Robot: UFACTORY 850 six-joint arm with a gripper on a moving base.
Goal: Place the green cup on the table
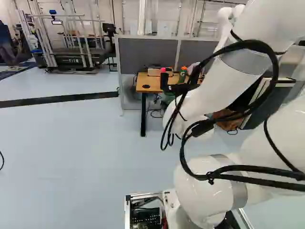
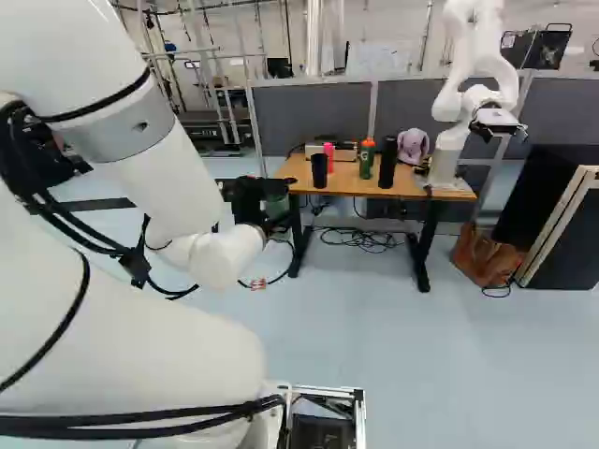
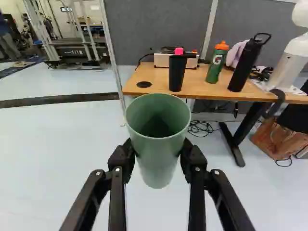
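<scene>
In the right base view my gripper [image 2: 251, 199] is at the end of the arm, in front of the table's left end. The wrist view shows the gripper [image 3: 158, 150] shut on the pale green cup [image 3: 158, 166], one finger on each side. The cup's open rim is visible, and it hangs over the floor, apart from the table. Beyond the cup stands the wooden table [image 3: 199, 89], its top bearing a black cup [image 3: 177, 73], a green bottle with an orange lid [image 3: 216, 64] and a tall black bottle [image 3: 245, 65].
Another robot [image 2: 456, 126] stands at the table's right end, near a purple plush toy [image 2: 413, 146]. A small box [image 3: 161, 60] lies at the table's back. Grey partitions [image 2: 314, 117] rise behind. Cables [image 2: 363, 239], table legs [image 2: 418, 262] and a brown bag [image 2: 487, 256] are below or beside the table.
</scene>
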